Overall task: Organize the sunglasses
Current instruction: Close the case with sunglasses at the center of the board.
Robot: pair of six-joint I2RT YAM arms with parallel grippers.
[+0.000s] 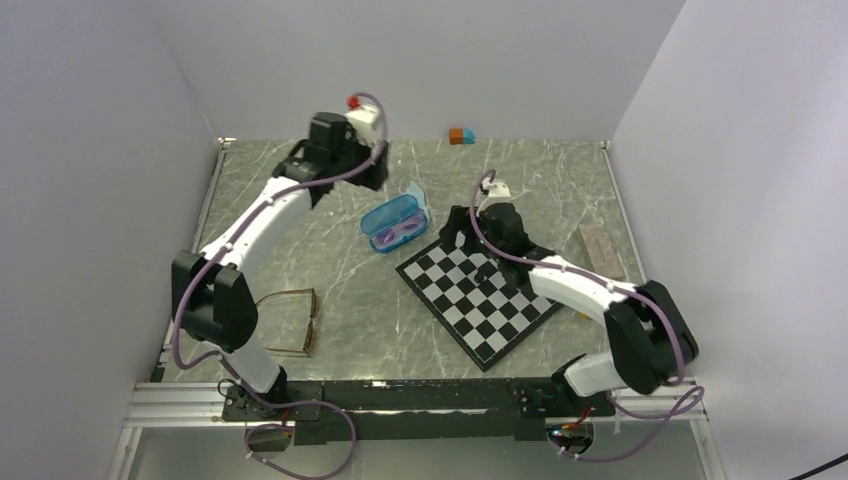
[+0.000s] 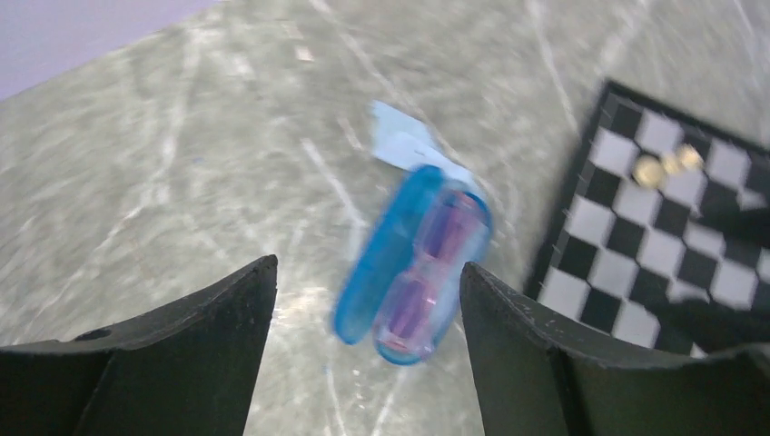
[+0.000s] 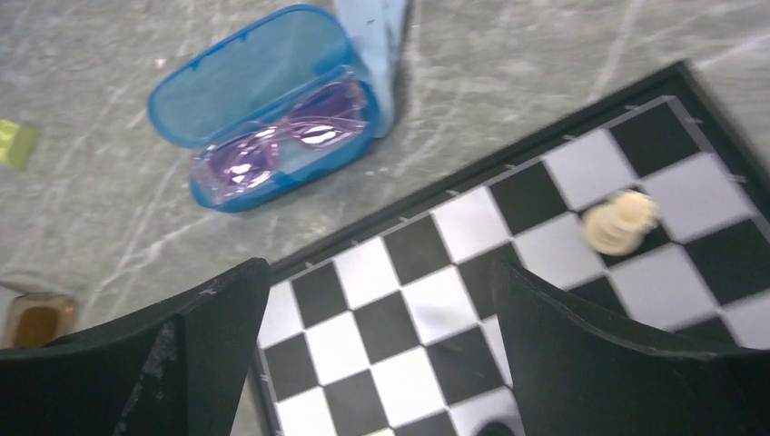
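The small purple sunglasses [image 1: 402, 235] lie folded inside an open blue case [image 1: 388, 214] on the marble table. They also show in the left wrist view [image 2: 442, 263] and the right wrist view [image 3: 281, 147]. The larger brown-framed sunglasses [image 1: 291, 321] lie open on the table near the left arm's base. My left gripper [image 1: 374, 176] is open and empty, above and behind the case [image 2: 389, 243], which shows between its fingers. My right gripper [image 1: 462, 233] is open and empty over the far-left corner of the chessboard [image 3: 427, 309], right of the case [image 3: 243, 84].
A light-blue cloth [image 1: 416, 192] lies under the case's far end. The chessboard [image 1: 480, 291] carries a small pale piece and a black one. Orange and blue blocks [image 1: 461, 135] sit by the back wall. A brown block [image 1: 600, 250] lies at the right. White walls enclose the table.
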